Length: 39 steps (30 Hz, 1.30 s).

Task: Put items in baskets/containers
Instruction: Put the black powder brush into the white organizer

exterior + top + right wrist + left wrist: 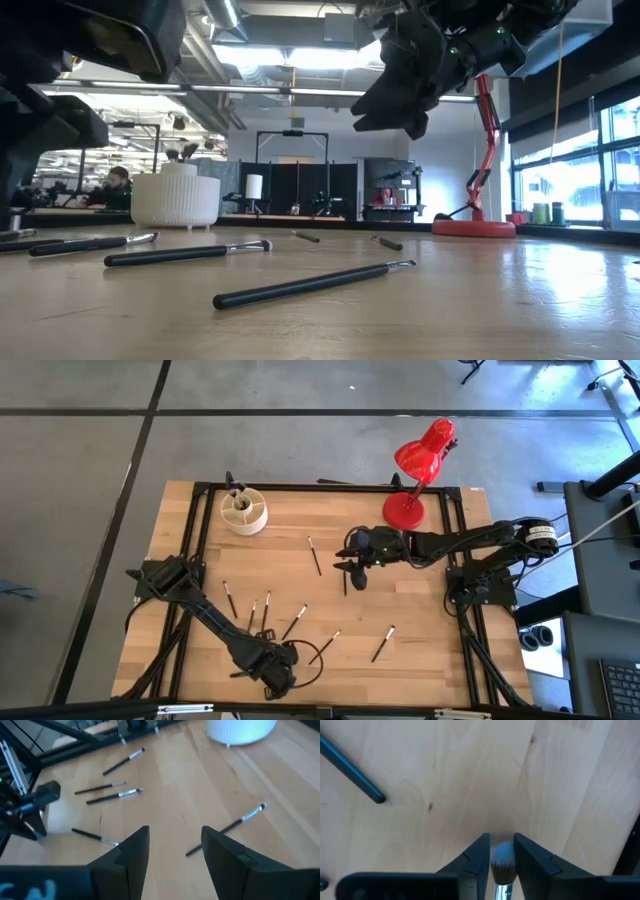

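While no label reads, left tool (499, 854) closes on a brush (502, 867) — right tool (175, 845) released.

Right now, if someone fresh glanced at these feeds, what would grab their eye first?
Probably the red desk lamp at the table's far right edge, then the makeup brushes strewn across the wood. The left gripper at the near edge is closing on a pale-tipped brush, far from the cream organiser.
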### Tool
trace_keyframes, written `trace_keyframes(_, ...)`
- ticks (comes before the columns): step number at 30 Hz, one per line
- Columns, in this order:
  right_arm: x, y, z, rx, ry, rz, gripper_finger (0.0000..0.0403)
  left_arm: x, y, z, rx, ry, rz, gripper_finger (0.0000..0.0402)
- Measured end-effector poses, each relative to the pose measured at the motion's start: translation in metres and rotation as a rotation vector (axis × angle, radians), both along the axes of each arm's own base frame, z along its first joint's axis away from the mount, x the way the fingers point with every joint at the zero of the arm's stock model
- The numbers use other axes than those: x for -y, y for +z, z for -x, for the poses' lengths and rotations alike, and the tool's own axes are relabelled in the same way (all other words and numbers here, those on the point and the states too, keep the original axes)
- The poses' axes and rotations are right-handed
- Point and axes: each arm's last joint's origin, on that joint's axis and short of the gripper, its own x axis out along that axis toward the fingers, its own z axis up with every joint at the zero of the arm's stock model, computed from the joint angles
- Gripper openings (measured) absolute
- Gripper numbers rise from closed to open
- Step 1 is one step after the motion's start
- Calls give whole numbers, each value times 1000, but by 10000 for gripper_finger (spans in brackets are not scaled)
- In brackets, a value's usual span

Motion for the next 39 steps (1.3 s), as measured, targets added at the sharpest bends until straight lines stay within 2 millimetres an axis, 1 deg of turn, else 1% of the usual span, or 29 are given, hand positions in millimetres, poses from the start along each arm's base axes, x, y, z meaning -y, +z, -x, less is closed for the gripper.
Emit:
trace_keyframes(7, 0, -1, 0, -12, 1, 1, 179, 6, 0, 5, 8, -45, -4, 56)
trace_keyframes(11, 0, -2, 1, -20, -1, -3, 179, 6, 0, 6, -3, -49, -18, 22)
trace_keyframes(13, 0, -2, 1, -26, -1, -4, 179, 4, -1, 7, -15, -24, -20, 7)
trace_keyframes(16, 0, -3, 1, -31, -2, -5, 179, 1, 0, 5, -26, 13, -18, 5)
trace_keyframes(18, 2, -3, 2, -35, -32, 9, 179, -1, 2, 4, 4, 56, -68, 4)
trace_keyframes(20, 5, -3, 3, -48, -111, 42, 179, -2, 9, -4, 80, 105, -103, 4)
trace_keyframes(24, 15, -5, 9, -104, -286, 101, 179, -13, 37, -13, 242, 153, -180, 4)
trace_keyframes(26, 18, -6, 11, -117, -305, 100, 179, -22, 48, -12, 289, 167, -260, 4)
trace_keyframes(29, 21, -4, 12, -118, -300, 121, 179, -42, 69, -9, 386, 221, -441, 4)
trace_keyframes(33, 29, 0, 15, -122, -343, 140, 179, -76, 98, -4, 581, 377, -769, 4)
trace_keyframes(35, 32, 2, 17, -120, -356, 138, 179, -93, 112, 0, 658, 452, -885, 4)
trace_keyframes(37, 32, 3, 19, -122, -354, 144, 179, -113, 124, 2, 696, 518, -976, 4)
trace_keyframes(39, 32, 3, 19, -125, -347, 152, 179, -137, 132, 1, 692, 577, -1047, 3)
